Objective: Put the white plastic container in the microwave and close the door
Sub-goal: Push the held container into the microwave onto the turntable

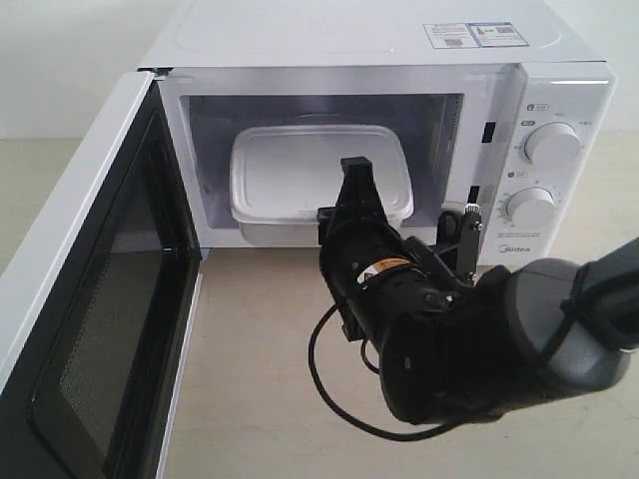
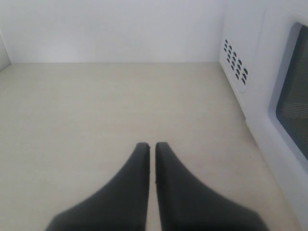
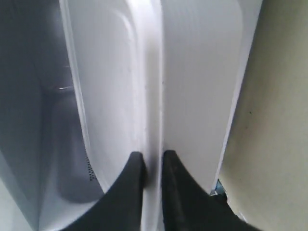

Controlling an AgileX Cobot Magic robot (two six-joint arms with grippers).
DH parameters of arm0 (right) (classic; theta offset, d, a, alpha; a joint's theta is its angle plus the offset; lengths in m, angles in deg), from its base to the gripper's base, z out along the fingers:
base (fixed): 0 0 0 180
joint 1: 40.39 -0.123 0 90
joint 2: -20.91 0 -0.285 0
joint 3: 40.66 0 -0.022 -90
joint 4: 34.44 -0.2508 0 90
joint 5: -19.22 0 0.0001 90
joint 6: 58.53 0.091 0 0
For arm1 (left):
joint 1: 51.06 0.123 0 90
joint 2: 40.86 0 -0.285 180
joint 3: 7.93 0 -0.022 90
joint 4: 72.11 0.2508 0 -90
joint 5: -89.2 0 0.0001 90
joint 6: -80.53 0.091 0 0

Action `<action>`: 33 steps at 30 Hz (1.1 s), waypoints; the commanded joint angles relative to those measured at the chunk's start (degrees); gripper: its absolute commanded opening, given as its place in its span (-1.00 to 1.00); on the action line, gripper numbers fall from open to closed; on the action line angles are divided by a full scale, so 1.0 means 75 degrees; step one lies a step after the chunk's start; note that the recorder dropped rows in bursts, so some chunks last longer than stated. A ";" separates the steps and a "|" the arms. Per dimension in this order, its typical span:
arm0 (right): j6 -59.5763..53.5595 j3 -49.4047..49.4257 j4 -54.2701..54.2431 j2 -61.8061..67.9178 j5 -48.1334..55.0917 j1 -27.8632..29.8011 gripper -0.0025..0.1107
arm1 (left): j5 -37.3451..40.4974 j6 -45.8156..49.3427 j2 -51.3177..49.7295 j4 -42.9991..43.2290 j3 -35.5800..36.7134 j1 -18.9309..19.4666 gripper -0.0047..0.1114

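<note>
Right claw [image 3: 150,156]: closed on the front lip of the container [image 1: 285,170], which lies only partly inside the microwave [image 1: 399,50]. Step in hand: placement. Next move, as judged: release, close again and push the container further in, then swing the open door [image 1: 90,299] shut. Left claw [image 2: 151,147]: closed, empty, over the pale desk [image 2: 96,106]. Plain white wall [image 2: 120,29] behind.

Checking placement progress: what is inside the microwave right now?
The white plastic container lies only partly inside the microwave, with the right gripper pinching its front lip. Whatever is beneath the container is covered by it.
</note>
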 commanded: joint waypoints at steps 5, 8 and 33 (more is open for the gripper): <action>-0.0241 -0.0666 0.0243 -0.0018 0.0334 0.0595 -0.96 | 0.0006 -0.0094 0.0025 -0.0022 0.0027 0.0038 -0.84; -0.0650 -0.0885 0.0065 0.0001 0.0313 0.0611 -0.96 | 0.0006 -0.0094 0.0025 -0.0022 0.0027 0.0038 -0.84; -0.0777 -0.1469 0.0363 0.0592 0.0832 0.0888 0.04 | 0.0006 -0.0094 0.0025 -0.0022 0.0027 0.0038 -0.84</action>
